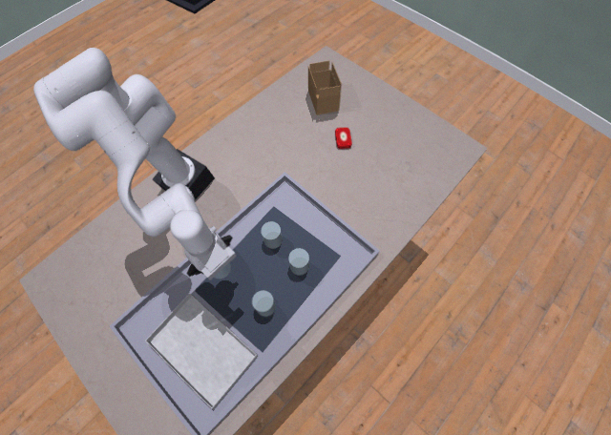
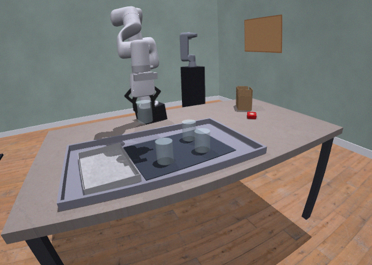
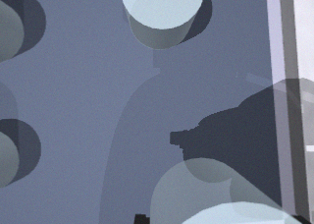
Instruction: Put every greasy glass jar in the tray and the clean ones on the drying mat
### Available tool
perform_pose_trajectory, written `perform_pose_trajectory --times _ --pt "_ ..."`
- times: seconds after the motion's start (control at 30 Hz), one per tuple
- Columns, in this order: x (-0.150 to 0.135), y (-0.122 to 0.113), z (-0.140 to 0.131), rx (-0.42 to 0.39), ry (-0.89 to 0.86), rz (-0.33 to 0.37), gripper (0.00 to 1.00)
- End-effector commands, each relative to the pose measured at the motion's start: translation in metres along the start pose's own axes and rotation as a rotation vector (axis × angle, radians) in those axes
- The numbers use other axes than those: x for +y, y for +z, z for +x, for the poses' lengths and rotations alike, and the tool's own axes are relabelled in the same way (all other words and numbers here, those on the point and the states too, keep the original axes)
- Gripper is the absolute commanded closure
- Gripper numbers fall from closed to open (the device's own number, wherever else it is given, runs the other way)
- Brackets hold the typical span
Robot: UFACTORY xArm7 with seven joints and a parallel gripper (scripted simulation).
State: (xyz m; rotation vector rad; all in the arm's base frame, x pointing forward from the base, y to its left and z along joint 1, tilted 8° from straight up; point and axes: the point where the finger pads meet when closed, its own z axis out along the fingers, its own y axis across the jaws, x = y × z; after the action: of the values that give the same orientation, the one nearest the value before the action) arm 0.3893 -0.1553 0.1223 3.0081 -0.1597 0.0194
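Note:
My gripper (image 2: 143, 106) is shut on a glass jar (image 2: 144, 110) and holds it well above the dark drying mat (image 2: 180, 152), near the mat's left end. In the overhead view the jar (image 1: 221, 270) peeks out from under the wrist. In the wrist view the held jar (image 3: 216, 199) fills the bottom edge. Three more glass jars stand upright on the mat: a near one (image 2: 164, 151), a far one (image 2: 188, 130) and a right one (image 2: 201, 140). The pale tray (image 2: 106, 169) lies left of the mat inside the grey basin and holds nothing.
A grey rimmed basin (image 1: 246, 302) encloses the mat and the tray. A cardboard box (image 1: 324, 88) and a small red object (image 1: 343, 137) sit at the table's far end. A second robot stand (image 2: 192, 85) is behind the table.

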Motion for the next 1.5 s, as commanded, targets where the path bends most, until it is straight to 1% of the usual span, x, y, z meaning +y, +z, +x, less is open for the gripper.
perform_pose_trajectory --times 0.0,0.13,0.2,0.27,0.77,0.83,1.33,1.4,1.47 --pt "0.000 -0.012 0.002 0.005 0.000 -0.001 1.00" --pt "0.000 -0.023 0.001 0.005 0.000 -0.001 1.00" --pt "0.006 -0.023 0.004 0.005 0.000 -0.001 1.00" --pt "0.006 -0.023 0.004 0.005 0.000 -0.001 1.00" --pt "0.050 -0.023 0.027 0.005 0.000 -0.001 1.00" --pt "0.050 -0.023 0.027 0.005 0.000 -0.001 1.00" --pt "0.093 -0.023 0.050 0.005 0.000 -0.001 1.00" --pt "0.093 -0.023 0.050 0.005 0.000 -0.001 1.00" --pt "0.099 -0.023 0.053 0.005 0.000 -0.001 1.00"
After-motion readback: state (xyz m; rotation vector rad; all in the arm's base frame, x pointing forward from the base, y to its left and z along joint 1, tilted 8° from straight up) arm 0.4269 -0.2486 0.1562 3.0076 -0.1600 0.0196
